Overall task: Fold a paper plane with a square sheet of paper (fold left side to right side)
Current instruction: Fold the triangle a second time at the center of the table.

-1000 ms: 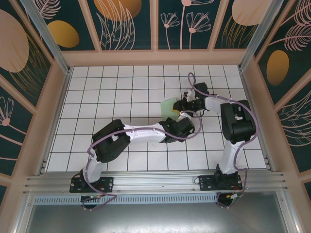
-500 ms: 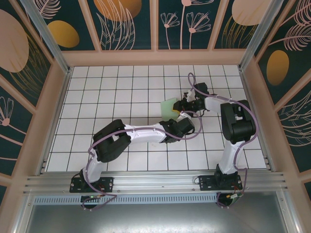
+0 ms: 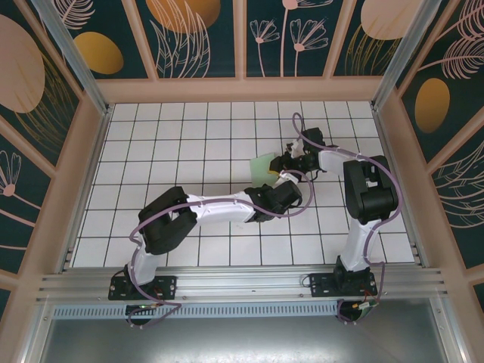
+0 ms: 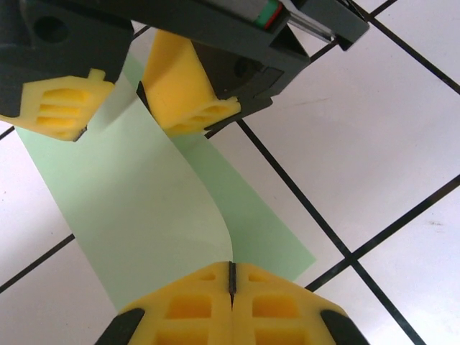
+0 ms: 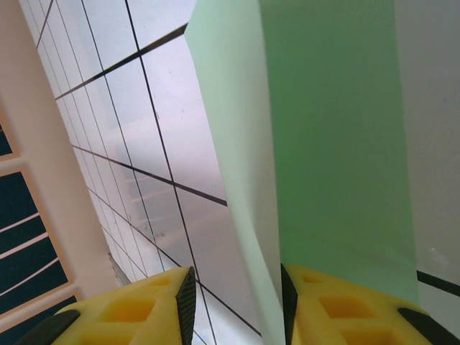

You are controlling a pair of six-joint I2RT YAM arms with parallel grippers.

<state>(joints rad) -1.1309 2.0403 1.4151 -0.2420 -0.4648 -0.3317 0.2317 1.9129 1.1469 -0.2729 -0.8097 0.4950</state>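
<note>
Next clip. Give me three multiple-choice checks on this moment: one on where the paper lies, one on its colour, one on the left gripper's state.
1. Where on the table is the paper?
A) by the left wall
B) at the near edge
C) near the middle

2. What colour is the paper?
A) pale green
B) white
C) yellow

3. The left gripper is:
A) wide open
B) shut on the paper's edge
C) shut on nothing

Answers:
1 C: the top view shows it around the table's middle.
2 A: it looks mint against the white tiles.
3 B: the left wrist view shows the fingertips pressed together, with the curled paper running into the seam.
</note>
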